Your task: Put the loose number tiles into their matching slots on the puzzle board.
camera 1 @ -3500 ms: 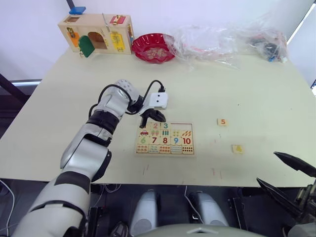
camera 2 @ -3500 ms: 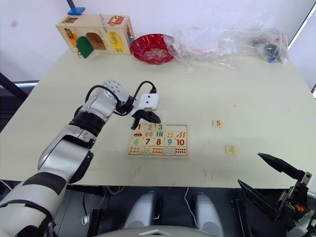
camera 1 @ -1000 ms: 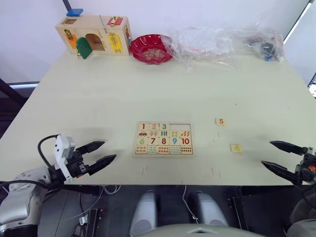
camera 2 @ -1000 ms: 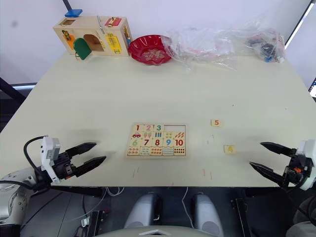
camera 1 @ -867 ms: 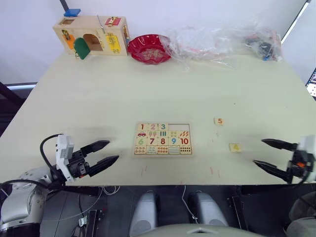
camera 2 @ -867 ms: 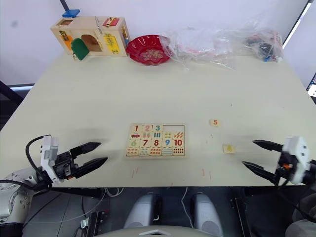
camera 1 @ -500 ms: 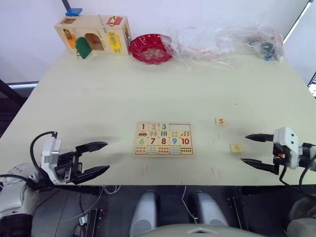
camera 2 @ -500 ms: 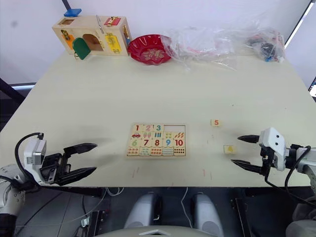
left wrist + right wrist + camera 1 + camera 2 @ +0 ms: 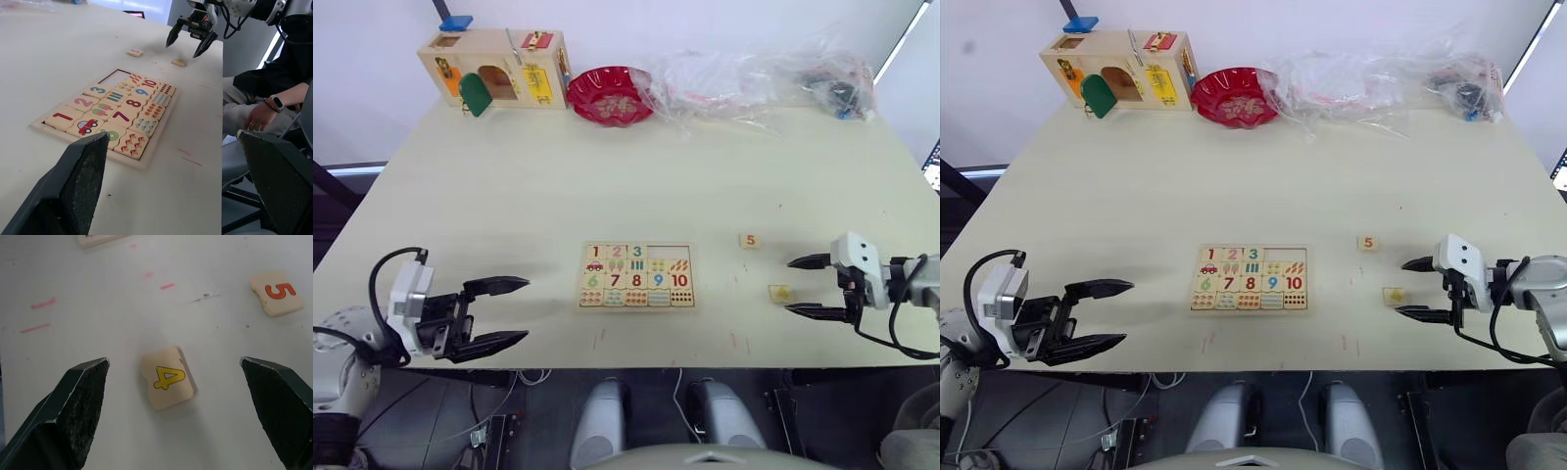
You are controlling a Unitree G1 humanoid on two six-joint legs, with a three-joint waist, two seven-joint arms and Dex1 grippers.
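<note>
The puzzle board (image 9: 637,276) lies flat near the table's front middle, with tiles 1, 2 and 3 seated in its top row and a bare recess (image 9: 115,76) beside the 3. Two loose number tiles lie to its right: the red 5 (image 9: 749,240) and, nearer the front, the yellow 4 (image 9: 780,292). My right gripper (image 9: 790,286) is open, low over the table just right of the 4 (image 9: 168,377), one finger on each side of it and touching nothing. My left gripper (image 9: 526,309) hangs open and empty at the front left edge, well left of the board.
A wooden box (image 9: 494,67) with coloured doors, a red bowl (image 9: 610,94) and crumpled clear plastic bags (image 9: 754,78) line the far edge. A person's hand (image 9: 259,115) with a wristwatch rests beyond the table's right side.
My right gripper has come in from the front right edge toward the 4 tile and now brackets it. The left gripper has moved from over the board out to the front left edge. Both are now open.
</note>
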